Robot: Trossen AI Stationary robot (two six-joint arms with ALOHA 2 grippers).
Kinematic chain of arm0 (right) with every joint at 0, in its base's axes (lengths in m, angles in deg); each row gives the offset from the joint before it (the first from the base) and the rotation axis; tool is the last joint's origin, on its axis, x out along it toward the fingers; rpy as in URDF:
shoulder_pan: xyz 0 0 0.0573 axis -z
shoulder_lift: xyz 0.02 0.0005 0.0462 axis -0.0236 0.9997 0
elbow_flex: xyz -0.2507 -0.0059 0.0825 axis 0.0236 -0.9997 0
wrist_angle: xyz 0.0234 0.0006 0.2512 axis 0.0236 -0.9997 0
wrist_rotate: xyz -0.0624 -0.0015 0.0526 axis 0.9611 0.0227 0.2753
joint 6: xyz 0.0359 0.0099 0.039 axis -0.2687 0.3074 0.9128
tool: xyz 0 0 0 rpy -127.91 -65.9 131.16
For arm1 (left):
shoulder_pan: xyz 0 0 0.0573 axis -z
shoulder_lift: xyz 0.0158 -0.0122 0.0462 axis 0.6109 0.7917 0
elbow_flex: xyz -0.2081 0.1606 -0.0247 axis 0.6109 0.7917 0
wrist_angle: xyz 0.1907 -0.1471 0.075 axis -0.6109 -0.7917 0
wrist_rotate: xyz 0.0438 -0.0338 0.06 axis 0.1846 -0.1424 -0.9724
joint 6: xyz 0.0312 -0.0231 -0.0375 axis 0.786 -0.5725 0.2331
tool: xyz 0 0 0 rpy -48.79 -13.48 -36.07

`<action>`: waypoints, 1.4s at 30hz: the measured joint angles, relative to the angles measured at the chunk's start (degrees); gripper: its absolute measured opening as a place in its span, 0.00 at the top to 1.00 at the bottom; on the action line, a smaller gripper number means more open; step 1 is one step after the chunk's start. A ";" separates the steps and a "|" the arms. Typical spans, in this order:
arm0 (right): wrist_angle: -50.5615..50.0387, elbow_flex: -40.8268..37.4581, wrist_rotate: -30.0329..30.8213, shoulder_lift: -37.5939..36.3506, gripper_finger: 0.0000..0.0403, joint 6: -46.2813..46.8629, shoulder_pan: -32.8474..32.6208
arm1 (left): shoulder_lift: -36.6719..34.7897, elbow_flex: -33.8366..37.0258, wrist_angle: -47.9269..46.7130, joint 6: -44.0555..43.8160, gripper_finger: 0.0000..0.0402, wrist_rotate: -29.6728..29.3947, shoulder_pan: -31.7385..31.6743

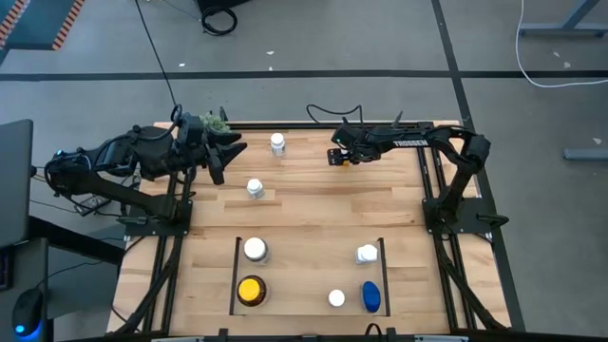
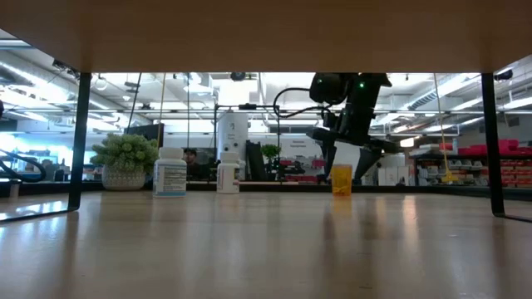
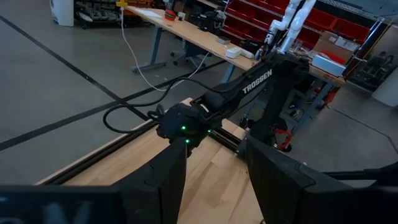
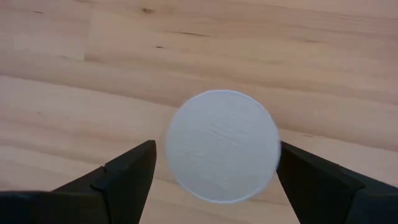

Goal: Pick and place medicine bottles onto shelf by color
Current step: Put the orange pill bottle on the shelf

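Observation:
A small orange bottle with a round white cap stands upright on the wood near the table's far edge. My right gripper points steeply down over it, open, with one finger on either side of the cap; I cannot tell whether a finger touches it. My left gripper hangs open and holds nothing, high at the far left, pointing across the table. Two white bottles stand on the open table. The shelf near the front holds white bottles, an amber yellow-capped one and a blue one.
A green fuzzy plant ball sits at the far left corner behind my left gripper. The shelf's second black rail bounds its right side. Bare wood lies between the two loose white bottles and the shelf. Black frame rails run along both table sides.

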 joint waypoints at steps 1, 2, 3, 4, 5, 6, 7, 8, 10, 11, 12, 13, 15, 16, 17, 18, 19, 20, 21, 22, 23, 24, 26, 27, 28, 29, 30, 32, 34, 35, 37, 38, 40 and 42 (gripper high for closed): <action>0.09 0.20 -0.18 0.00 0.19 -0.33 -0.01 | 0.00 0.00 0.00 0.13 0.57 0.00 0.00; 0.07 0.41 -0.23 0.00 0.19 -0.53 -0.05 | 0.00 0.00 0.00 0.20 0.57 0.00 0.00; 0.11 0.68 -0.23 0.00 0.19 -0.65 -0.18 | 0.00 0.00 0.00 0.19 0.57 0.00 0.00; 0.13 0.90 -0.14 0.00 0.19 -0.68 -0.33 | 0.00 0.00 0.00 0.20 0.57 0.00 0.00; 0.08 1.10 -0.03 0.00 0.19 -0.82 -0.39 | 0.00 0.00 -0.03 0.23 0.57 0.00 0.00; 0.02 1.34 0.12 0.00 0.19 -1.09 -0.42 | 0.00 0.00 -0.05 0.25 0.57 0.00 0.00; 0.03 1.61 0.16 0.00 0.19 -1.42 -0.42 | 0.00 0.00 -0.09 0.25 0.57 0.00 -0.02; 0.10 1.88 0.22 0.00 0.19 -1.70 -0.42 | 0.00 0.00 -0.11 0.27 0.57 0.00 -0.02; 0.09 2.15 0.34 0.00 0.19 -1.79 -0.41 | 0.00 0.00 -0.11 0.70 0.57 -0.02 -0.02; 0.04 2.15 0.42 0.00 0.19 -1.79 -0.37 | 0.00 0.00 -0.10 1.02 0.57 -0.02 -0.02; -0.11 2.15 0.55 0.00 0.19 -1.79 -0.35 | 0.00 0.00 -0.10 1.37 0.57 -0.01 -0.02; -0.25 2.15 0.55 0.00 0.19 -1.79 -0.35 | 0.00 0.00 -0.11 1.49 0.57 -0.01 -0.02; -0.48 2.15 0.55 0.00 0.21 -1.81 -0.37 | 0.00 0.00 -0.09 1.48 0.57 -0.02 -0.02; -0.66 2.15 0.55 0.00 0.22 -1.83 -0.37 | 0.00 0.00 -0.09 1.50 0.57 -0.01 -0.02; -0.68 2.15 0.55 0.00 0.24 -1.93 -0.37 | 0.00 0.00 -0.09 1.52 0.57 -0.02 -0.02; -0.68 2.15 0.55 0.00 0.25 -2.03 -0.37 | 0.00 0.00 -0.09 1.60 0.57 -0.02 -0.02; -0.68 2.15 0.55 0.00 0.27 -2.21 -0.37 | 0.00 0.00 -0.09 1.63 0.57 -0.02 -0.02; -0.68 2.15 0.55 0.00 0.29 -2.23 -0.37 | 0.00 0.00 -0.08 1.64 0.57 -0.02 -0.02; -0.70 2.15 0.59 0.00 0.31 -2.25 -0.37 | 0.00 0.00 -0.08 1.65 0.57 -0.02 -0.02; -0.68 2.15 0.79 0.00 0.33 -2.25 -0.37 | 0.00 0.00 -0.08 1.67 0.57 -0.02 -0.02; -0.68 2.15 0.99 0.00 0.35 -2.26 -0.37 | 0.00 0.00 -0.09 1.67 0.57 -0.02 -0.02; -0.69 2.15 1.09 -0.02 0.37 -2.27 -0.37 | 0.00 0.00 -0.07 1.67 0.57 -0.02 -0.02; -0.70 2.15 1.18 -0.02 0.41 -2.27 -0.36 | 0.00 0.00 -0.07 1.67 0.57 -0.02 -0.02; -0.69 2.15 1.19 -0.02 0.42 -2.32 -0.36 | 0.00 0.00 -0.07 1.67 0.57 -0.02 -0.02; -0.68 2.15 1.19 -0.02 0.44 -2.45 -0.37 | 0.00 0.00 -0.07 1.67 0.57 -0.02 -0.02; -0.68 2.15 1.19 -0.02 0.45 -2.66 -0.37 | 0.00 0.00 -0.07 1.67 0.57 -0.02 -0.02; -0.68 2.15 1.27 -0.04 0.46 -2.86 -0.37 | 0.00 0.00 -0.07 1.67 0.57 -0.02 -0.02; -0.70 2.15 1.83 -0.04 0.46 -3.10 -0.37 | 0.00 0.00 -0.07 1.67 0.57 -0.02 -0.02; -0.70 2.15 2.06 -0.04 0.45 -3.20 -0.35 | 0.00 0.00 -0.07 1.67 0.57 -0.02 -0.02; -0.69 2.15 2.06 -0.04 0.44 -3.23 -0.35 | 0.00 0.00 -0.07 1.67 0.57 -0.02 -0.02; -0.68 2.15 2.06 -0.04 0.43 -3.29 -0.37 | 0.00 0.00 -0.07 1.65 0.57 -0.02 -0.02; -0.69 2.15 2.06 -0.04 0.43 -3.27 -0.37 | 0.00 0.00 -0.05 1.65 0.57 -0.02 -0.02; -0.68 2.15 1.95 -0.04 0.43 -3.23 -0.37 | 0.00 0.00 -0.06 1.66 0.57 -0.02 -0.02; -0.66 2.15 0.43 -0.04 0.44 -3.21 -0.35 | 0.00 0.00 -0.05 1.67 0.57 -0.02 -0.02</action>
